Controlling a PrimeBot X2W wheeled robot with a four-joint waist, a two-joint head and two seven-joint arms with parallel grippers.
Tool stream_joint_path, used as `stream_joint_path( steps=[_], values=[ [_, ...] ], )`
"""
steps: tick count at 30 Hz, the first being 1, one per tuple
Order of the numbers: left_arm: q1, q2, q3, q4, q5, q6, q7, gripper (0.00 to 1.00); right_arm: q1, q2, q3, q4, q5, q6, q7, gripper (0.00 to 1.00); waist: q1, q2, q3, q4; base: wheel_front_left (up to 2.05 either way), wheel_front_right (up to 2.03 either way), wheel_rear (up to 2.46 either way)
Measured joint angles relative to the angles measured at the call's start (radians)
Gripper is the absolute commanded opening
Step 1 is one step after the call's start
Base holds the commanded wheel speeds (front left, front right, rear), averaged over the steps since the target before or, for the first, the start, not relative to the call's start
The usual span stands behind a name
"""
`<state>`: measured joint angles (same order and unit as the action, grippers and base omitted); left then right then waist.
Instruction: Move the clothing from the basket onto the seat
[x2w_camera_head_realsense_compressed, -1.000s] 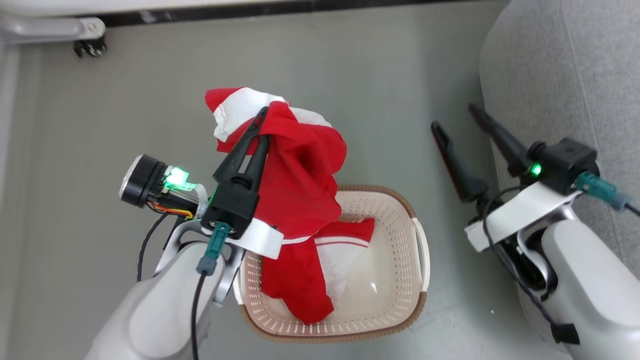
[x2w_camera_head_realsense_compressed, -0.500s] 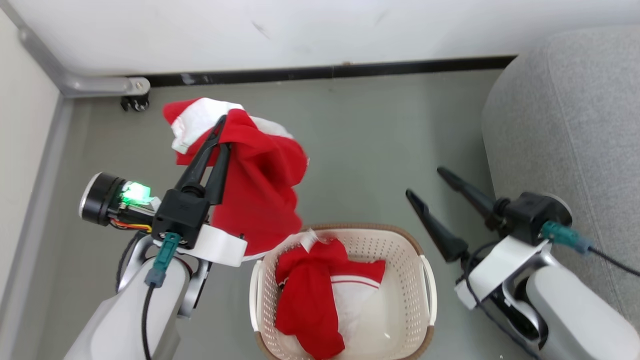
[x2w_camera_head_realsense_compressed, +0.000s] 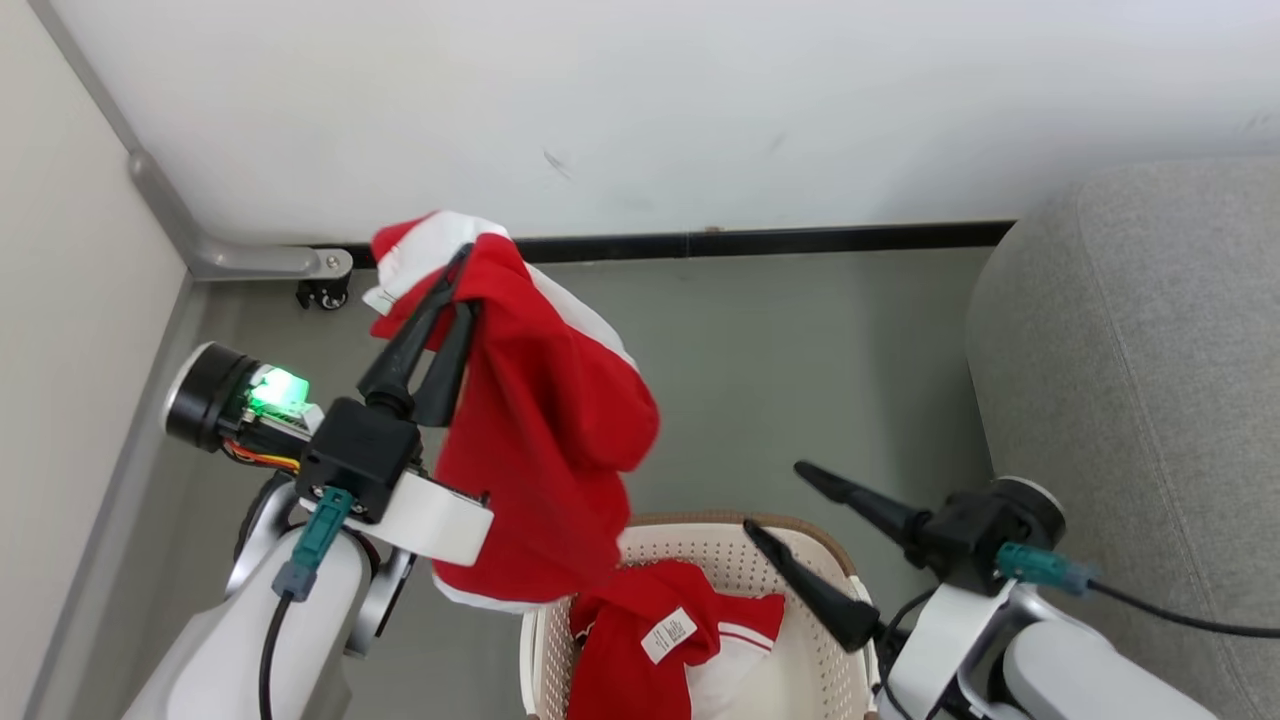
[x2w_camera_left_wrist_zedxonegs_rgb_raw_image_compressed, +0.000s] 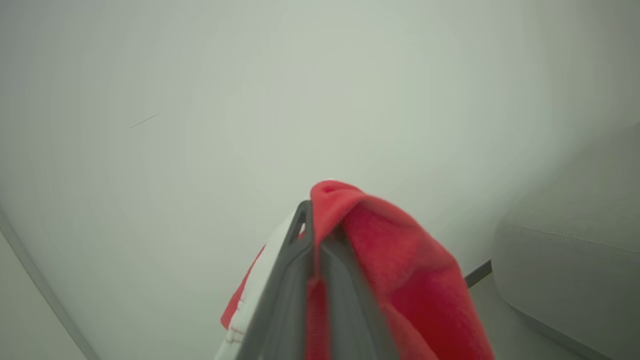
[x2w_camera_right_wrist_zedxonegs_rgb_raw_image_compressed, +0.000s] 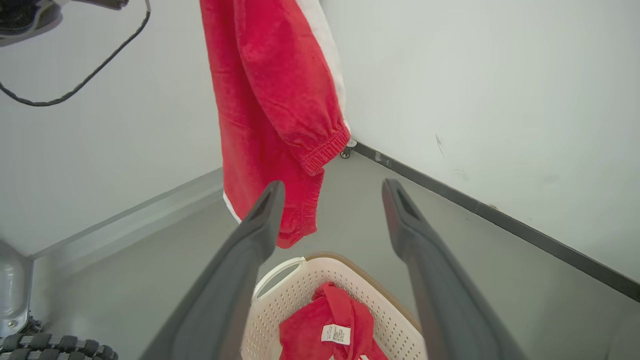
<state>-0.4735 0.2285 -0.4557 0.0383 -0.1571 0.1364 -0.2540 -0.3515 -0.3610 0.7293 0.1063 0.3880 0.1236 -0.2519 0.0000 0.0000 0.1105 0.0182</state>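
- Clothing in two lots: one red garment (x2w_camera_head_realsense_compressed: 540, 420) pinched by a fold at its top in the clenched left gripper (x2w_camera_head_realsense_compressed: 460, 275), hanging below and beside those jaws; another red garment (x2w_camera_head_realsense_compressed: 640, 640) lying in the laundry basket (x2w_camera_head_realsense_compressed: 700, 545), beneath the hanging hem.
- Right gripper (x2w_camera_head_realsense_compressed: 775, 497) spread wide, grasping nothing, poised over the basket rim.
- Sofa (x2w_camera_head_realsense_compressed: 1130, 350) well apart from the left jaws, beyond the right ones.
- Risk of slipping: thin pinch on soft cloth, most of the weight dangling; likely to drop onto the floor (x2w_camera_head_realsense_compressed: 800, 350) under a quick swing.
- Risk of snagging: hem close over the basket, apt to catch the rim or drag the second garment along.
- Risk of tangling: spread right fingers directly in the path toward the sofa.
- Risk of a short release: landing against the sofa's side instead of on the seat.
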Motion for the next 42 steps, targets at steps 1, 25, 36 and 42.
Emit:
stream_joint_path(
  steps=[1,25,36,42],
  values=[
    [0.012,0.0,-0.019,-0.004,-0.002,-0.022,-0.002,0.0,0.0,-0.01,0.052,-0.007,0.003,0.0,0.005,1.0,0.0,0.0,-0.023,0.004,0.0,0.0,0.0],
    [0.029,-0.036,-0.137,-0.032,-0.026,-0.096,0.075,0.0,-0.035,0.067,0.295,0.086,0.072,0.001,0.024,1.0,0.0,0.0,-0.126,0.033,0.0,0.0,0.0],
    [0.023,-0.053,-0.167,-0.057,-0.026,-0.105,0.132,0.0,-0.053,0.121,0.253,0.193,0.049,0.001,0.014,1.0,0.0,0.0,-0.128,0.049,0.0,0.0,0.0],
    [0.009,-0.065,-0.181,-0.07,-0.022,-0.105,0.168,0.0,-0.074,0.185,0.216,0.269,-0.036,0.001,0.011,1.0,0.0,0.0,-0.126,0.052,0.0,0.0,0.0]
  ],
)
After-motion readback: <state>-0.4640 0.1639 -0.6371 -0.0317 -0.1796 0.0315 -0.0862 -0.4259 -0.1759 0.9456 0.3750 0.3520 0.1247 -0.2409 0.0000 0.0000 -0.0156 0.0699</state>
